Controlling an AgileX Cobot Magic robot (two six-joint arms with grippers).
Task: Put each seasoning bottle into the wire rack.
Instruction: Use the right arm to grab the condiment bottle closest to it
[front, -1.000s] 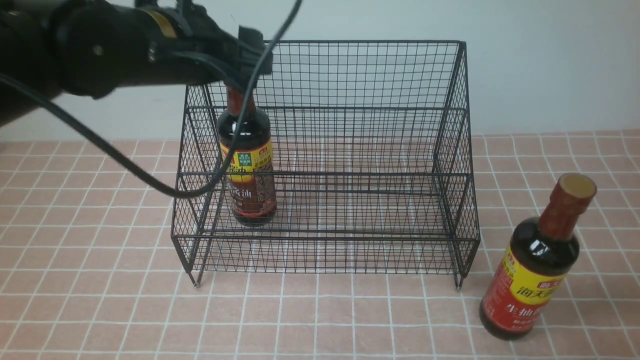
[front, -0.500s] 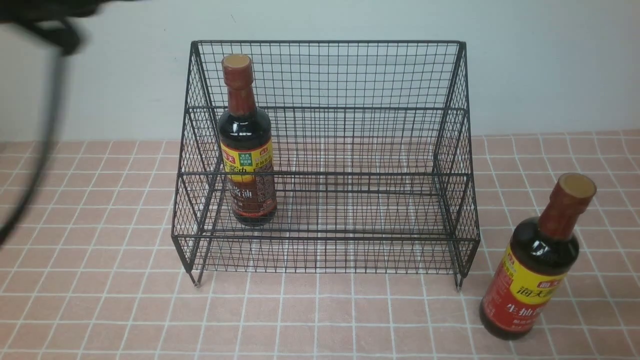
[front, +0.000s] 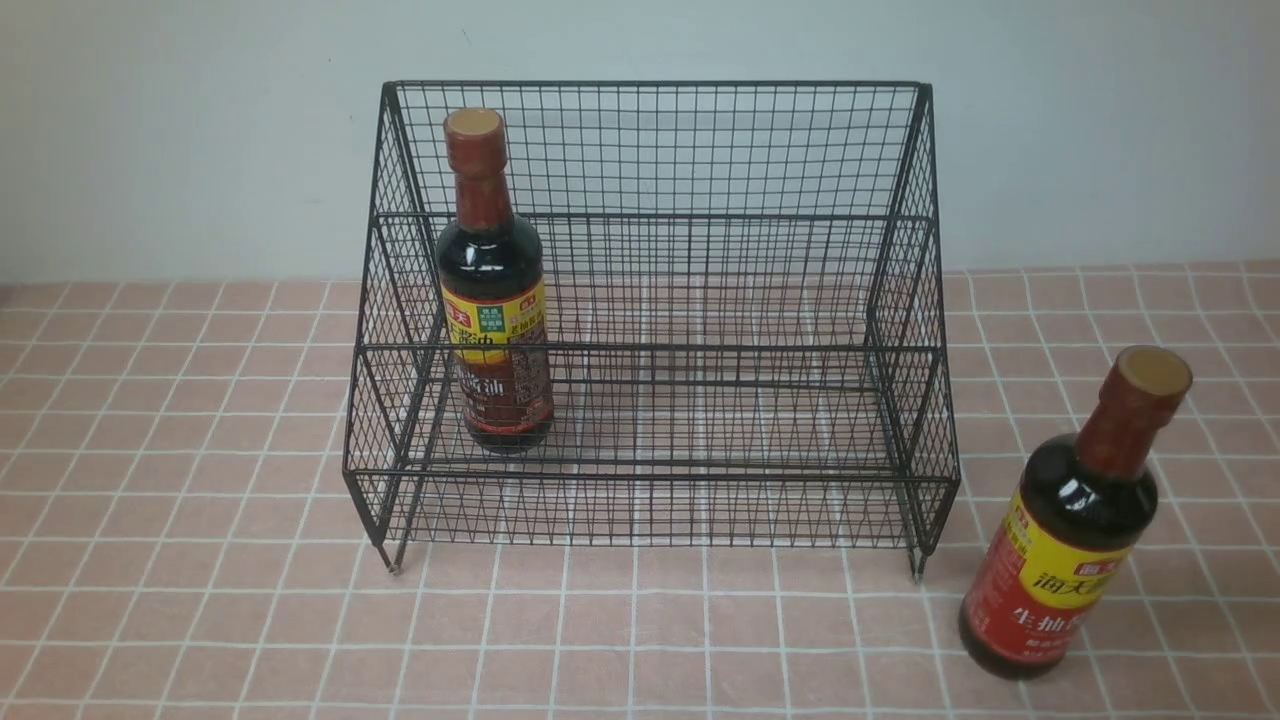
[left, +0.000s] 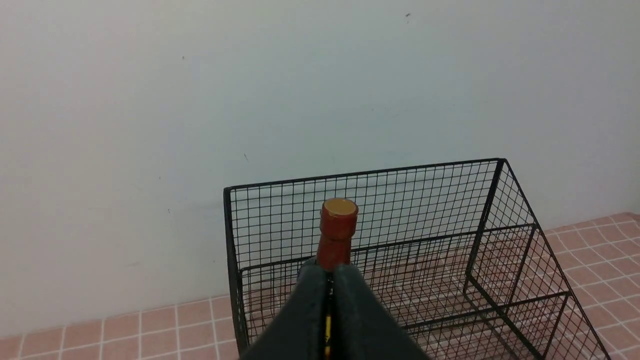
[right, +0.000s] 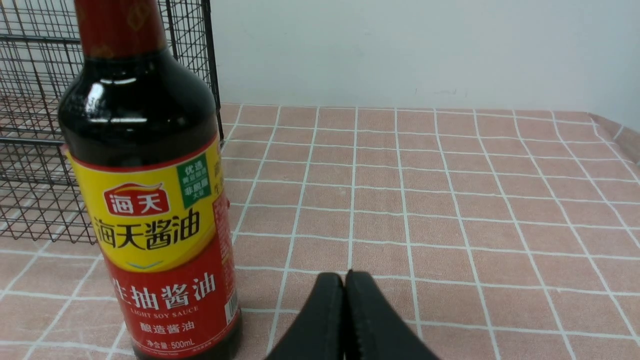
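Black left jaws, pressed together empty, hover facing the racked bottle; right jaws likewise, apparently low.

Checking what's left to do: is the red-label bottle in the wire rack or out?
Out. The red-label bottle stands upright on the tabletop, right of the wire rack, outside its mesh.

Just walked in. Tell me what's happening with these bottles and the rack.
The yellow-and-brown-labelled bottle stands upright inside the wire rack, toward its left side. The yellow-and-red-labelled bottle stands on the tiled table outside the rack, to its right, so it is not yet put away. Neither arm shows in the front view. The left gripper is shut and empty, facing the racked bottle. The right gripper is shut and empty near the other bottle, not touching it.
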